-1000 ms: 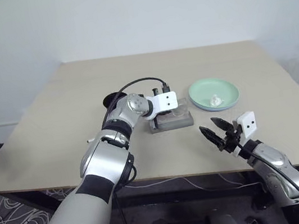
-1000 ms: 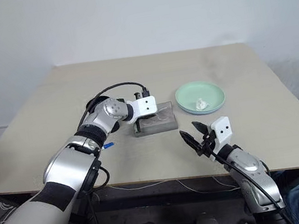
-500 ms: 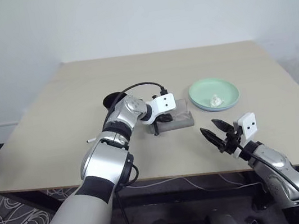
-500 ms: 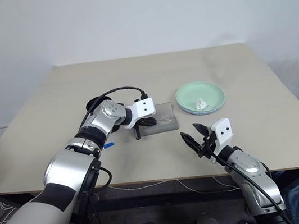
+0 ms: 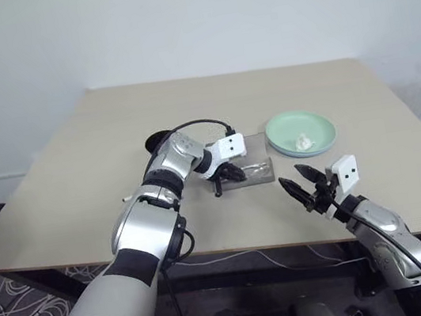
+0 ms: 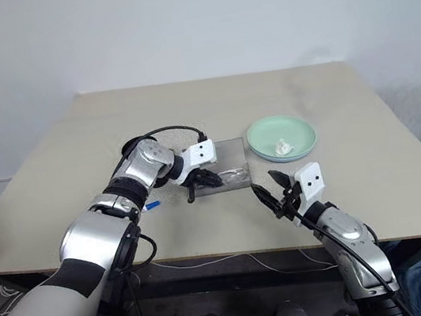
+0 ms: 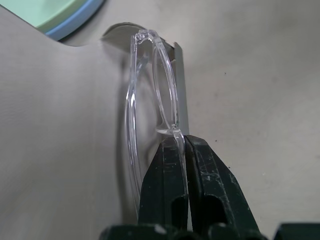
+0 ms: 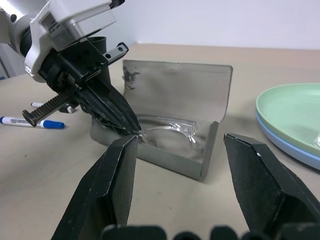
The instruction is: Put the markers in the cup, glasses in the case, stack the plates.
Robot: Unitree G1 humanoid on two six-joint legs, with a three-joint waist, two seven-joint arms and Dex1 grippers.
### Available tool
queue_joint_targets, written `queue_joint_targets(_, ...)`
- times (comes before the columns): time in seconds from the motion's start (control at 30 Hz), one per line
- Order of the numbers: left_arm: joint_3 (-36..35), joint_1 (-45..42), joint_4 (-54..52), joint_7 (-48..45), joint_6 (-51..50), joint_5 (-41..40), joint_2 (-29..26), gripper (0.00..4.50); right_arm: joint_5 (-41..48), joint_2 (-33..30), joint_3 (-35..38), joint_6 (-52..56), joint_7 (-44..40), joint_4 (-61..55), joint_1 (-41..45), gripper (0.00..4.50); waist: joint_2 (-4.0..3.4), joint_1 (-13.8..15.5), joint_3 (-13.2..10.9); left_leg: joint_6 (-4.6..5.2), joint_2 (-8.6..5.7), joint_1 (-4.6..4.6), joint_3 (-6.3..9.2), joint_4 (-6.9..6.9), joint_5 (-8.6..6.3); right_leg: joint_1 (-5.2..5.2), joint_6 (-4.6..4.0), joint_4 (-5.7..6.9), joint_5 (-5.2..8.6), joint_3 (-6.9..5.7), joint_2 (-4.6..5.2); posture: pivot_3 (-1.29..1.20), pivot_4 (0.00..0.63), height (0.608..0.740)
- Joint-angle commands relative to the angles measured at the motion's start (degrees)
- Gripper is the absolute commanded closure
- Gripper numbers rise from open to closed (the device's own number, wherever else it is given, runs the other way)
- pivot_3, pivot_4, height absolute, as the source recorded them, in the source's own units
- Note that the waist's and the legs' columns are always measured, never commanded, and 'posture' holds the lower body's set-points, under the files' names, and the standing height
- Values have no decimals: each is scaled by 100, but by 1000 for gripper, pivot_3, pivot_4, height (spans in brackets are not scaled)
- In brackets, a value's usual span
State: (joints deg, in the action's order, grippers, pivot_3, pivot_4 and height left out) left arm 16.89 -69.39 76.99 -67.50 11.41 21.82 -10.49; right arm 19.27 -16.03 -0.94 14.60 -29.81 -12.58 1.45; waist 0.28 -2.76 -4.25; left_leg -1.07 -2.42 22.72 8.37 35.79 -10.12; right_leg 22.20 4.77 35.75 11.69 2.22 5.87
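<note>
Glasses [image 8: 167, 133] pinched by left gripper [image 8: 131, 131] inside open case [image 8: 210, 100]; right gripper [image 5: 304, 183] held wide, nothing gripped.

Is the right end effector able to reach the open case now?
Probably yes: the right end effector, open, faces the case across bare table; but the left end effector holds glasses there.

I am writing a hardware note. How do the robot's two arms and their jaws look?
Both arms have silver shells with black joint sections. Each wrist carries a white box with two small dark dots. A black cable loops over the left arm. The left gripper and right gripper each have two black tapered fingers; a black toothed rail sticks out beside the left one.
</note>
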Motion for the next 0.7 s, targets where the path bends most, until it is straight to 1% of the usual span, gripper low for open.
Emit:
queue_joint_targets(0.03,242,74,8,749,190,325,-67,4493,7,22,23,-73,10,-107,126,1513,0,0,0,0,1,-1,0,0,0,0,0,2,0,-1,0,0,0,740)
queue_joint_targets(0.13,269,33,35,1306,261,382,-44,4493,0,29,14,-81,10,-98,141,1513,0,0,0,-1,1,-1,1,0,0,0,-4,3,3,-2,0,0,0,740)
queue_joint_targets(0.2,209,-23,50,1460,266,327,-26,4493,-2,31,8,-82,5,-95,147,1513,0,1,0,-1,1,0,0,0,0,0,-4,2,2,-1,0,0,0,740)
queue_joint_targets(0.3,62,-73,67,1188,243,160,-21,3914,-7,36,-7,-77,1,-84,157,1513,1,7,0,-1,0,10,0,1,0,9,-1,-1,1,-2,0,0,0,740)
queue_joint_targets(0.33,21,-81,71,1113,224,113,-18,3632,-9,38,-8,-75,1,-72,168,1513,1,8,0,-1,-1,14,-1,0,0,13,3,-2,-2,-2,0,0,0,740)
queue_joint_targets(0.57,-231,-147,52,1448,148,-5,20,1306,-20,46,-11,-82,-18,11,248,1513,1,17,0,0,-1,14,-2,0,0,11,7,-4,-3,-2,0,0,0,740)
queue_joint_targets(0.7,-350,-209,48,1823,110,-52,16,1306,-23,50,-20,-92,-31,64,301,1513,1,15,0,0,-1,14,-1,1,0,12,6,-3,-3,-2,0,0,0,740)
